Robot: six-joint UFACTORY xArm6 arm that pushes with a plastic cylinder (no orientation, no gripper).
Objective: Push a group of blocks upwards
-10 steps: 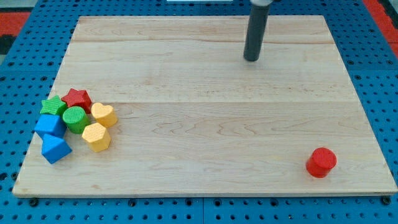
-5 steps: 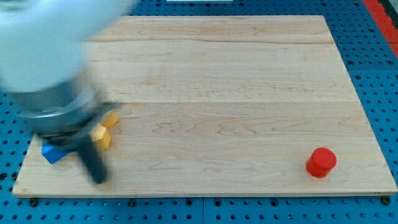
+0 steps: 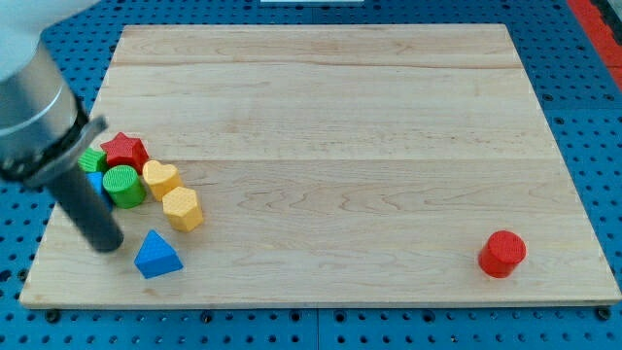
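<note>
My tip [image 3: 107, 244] rests on the board at the view's lower left, just left of a blue triangular block [image 3: 156, 256] that lies apart from the cluster. Above it sit a green cylinder [image 3: 122, 185], a red star [image 3: 123, 151], a yellow heart [image 3: 161, 179] and a yellow hexagon [image 3: 182, 208]. A green block [image 3: 92, 158] and a blue block [image 3: 94, 182] are mostly hidden behind the rod. A red cylinder [image 3: 501, 253] stands alone at the lower right.
The wooden board [image 3: 340, 117] lies on a blue pegboard [image 3: 583, 78]. The arm's large grey body [image 3: 29, 97] covers the view's upper left corner and the board's left edge.
The arm swung from the top centre down to the lower left. The blue triangular block has slid right and down; the yellow hexagon has shifted right.
</note>
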